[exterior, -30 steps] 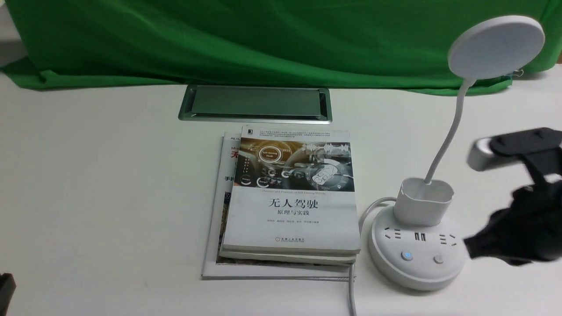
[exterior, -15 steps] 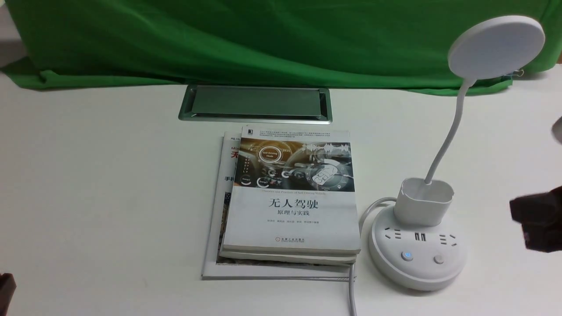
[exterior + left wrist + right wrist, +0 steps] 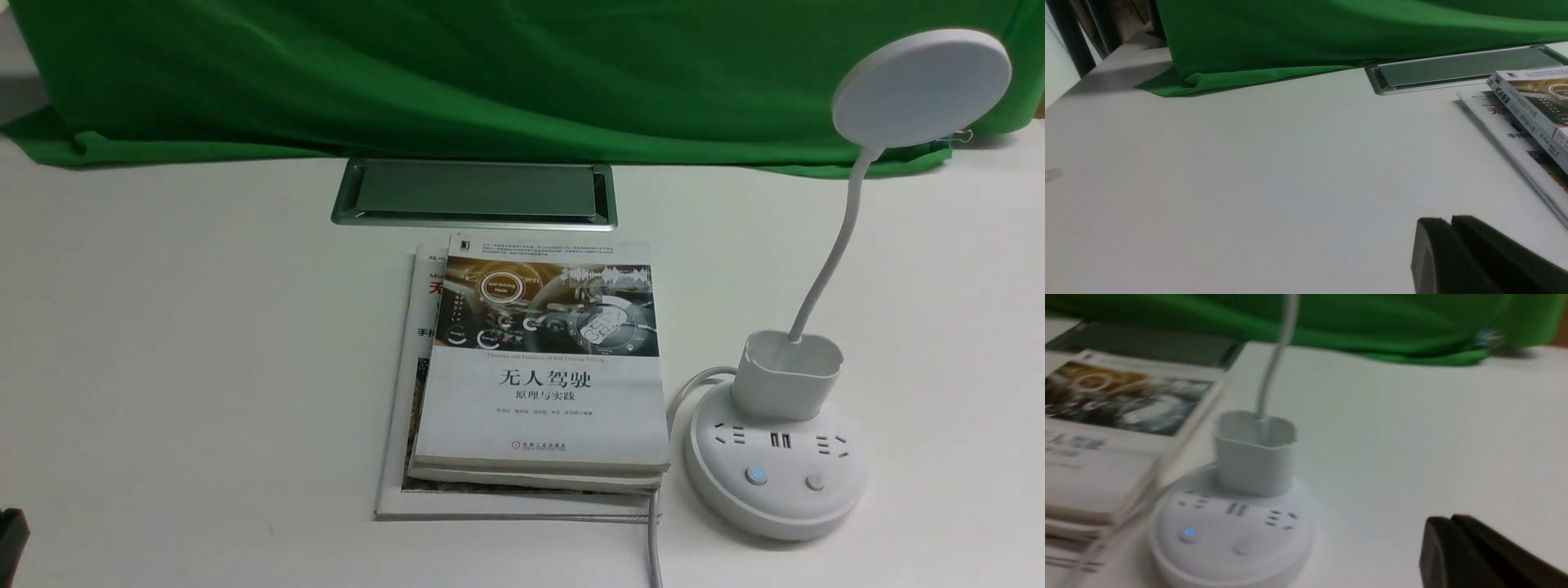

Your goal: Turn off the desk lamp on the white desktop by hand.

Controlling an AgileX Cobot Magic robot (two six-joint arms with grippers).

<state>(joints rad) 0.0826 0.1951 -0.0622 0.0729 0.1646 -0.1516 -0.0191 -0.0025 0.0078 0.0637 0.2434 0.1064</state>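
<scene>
The white desk lamp (image 3: 775,482) stands on the white desktop (image 3: 163,327) at the front right. Its round disc head (image 3: 922,86) is up on a thin neck above a small cup holder (image 3: 788,371). The base has a left button (image 3: 758,474) with a blue light on and a plain right button (image 3: 815,482). My right gripper (image 3: 1451,520) is shut and empty, away from the lamp base (image 3: 1233,539), and out of the front view. My left gripper (image 3: 1451,220) is shut and empty, well above bare desktop; only a dark bit (image 3: 12,531) of it shows at the front view's left edge.
A stack of books (image 3: 539,376) lies just left of the lamp base, with the lamp's cable (image 3: 653,539) running between them. A silver-grey cable hatch (image 3: 473,192) is set into the desk behind the books. Green cloth (image 3: 490,73) hangs along the back.
My right arm has drawn back to the right, away from the lamp base, and has left the front view. The lamp, the books and the left arm have not moved.
</scene>
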